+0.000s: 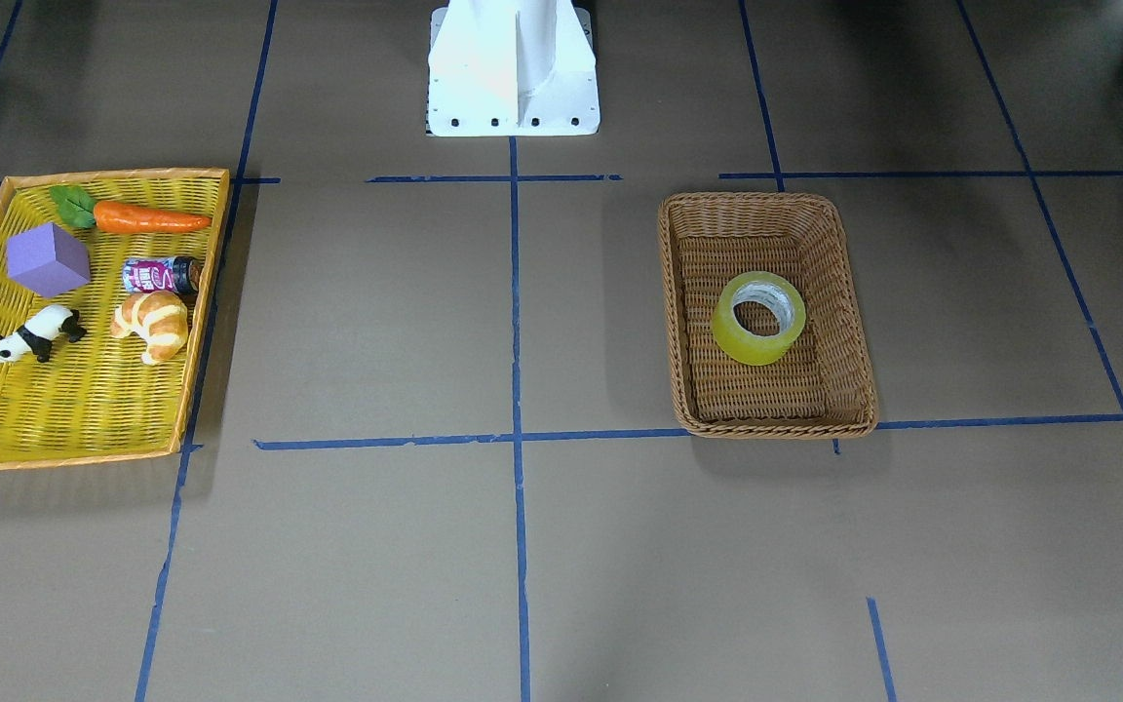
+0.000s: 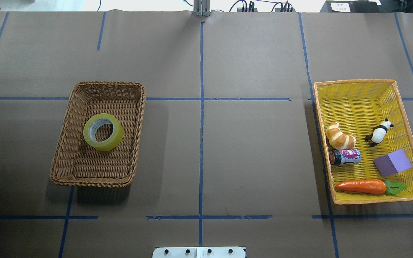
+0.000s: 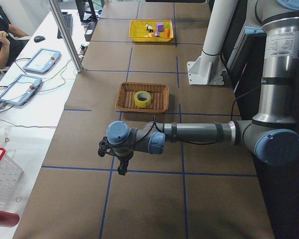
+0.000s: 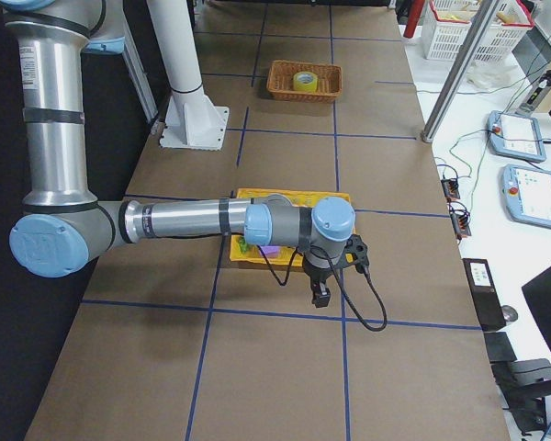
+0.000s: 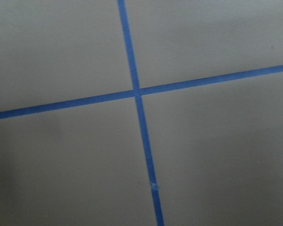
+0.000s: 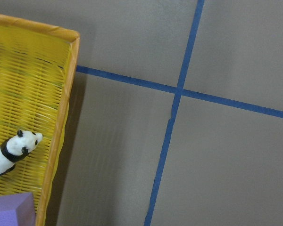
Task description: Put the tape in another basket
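The tape (image 2: 115, 138) is a wide yellow roll that lies flat inside the brown wicker basket (image 2: 108, 84) on my left side of the table. It also shows in the front view (image 1: 752, 343) in the basket (image 1: 766, 200), and in the left side view (image 3: 142, 103). My left gripper (image 3: 120, 167) hangs over bare table well clear of the basket, and it is open. My right gripper (image 4: 320, 296) hangs just outside the yellow tray (image 4: 335, 197), and it is open too. Neither wrist view shows any fingers.
The shallow yellow tray (image 2: 357, 96) on my right side holds a croissant (image 2: 340, 137), a can (image 2: 345, 157), a panda (image 2: 379, 133), a purple block (image 2: 393, 162) and a carrot (image 2: 361, 186). The white robot base (image 1: 513, 68) stands at the table's middle. Blue tape lines grid the brown table.
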